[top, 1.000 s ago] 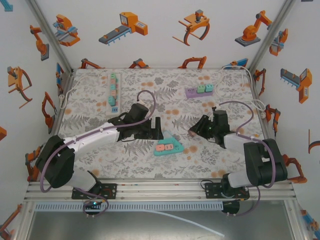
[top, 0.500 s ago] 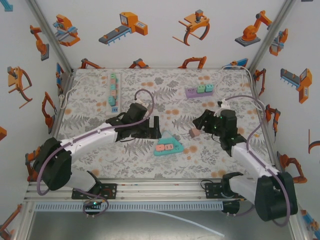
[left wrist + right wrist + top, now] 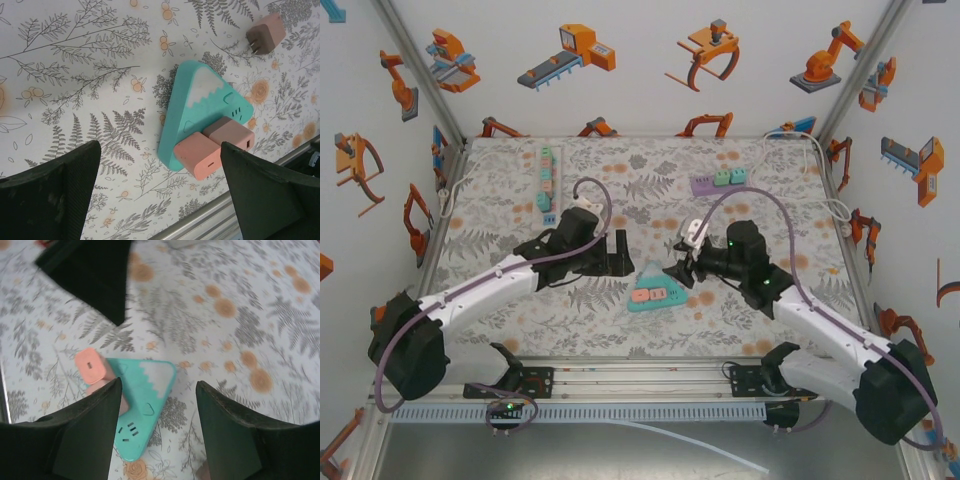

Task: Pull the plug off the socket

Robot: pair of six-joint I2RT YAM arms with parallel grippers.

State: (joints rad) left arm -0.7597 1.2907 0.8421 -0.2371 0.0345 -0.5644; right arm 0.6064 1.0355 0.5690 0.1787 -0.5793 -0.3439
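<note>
The teal socket [image 3: 200,112] lies flat on the worktop [image 3: 75,75], centre-right in the left wrist view. Two pink plugs [image 3: 200,159] sit in its lower edge, and a third plug [image 3: 265,34] lies loose at upper right. The left pincer [image 3: 160,150] gapes wide and empty, likely ready to brace the socket. The right pincer [image 3: 159,385] hovers above, parted, holding nothing — apparently lining up on a plug.
</note>
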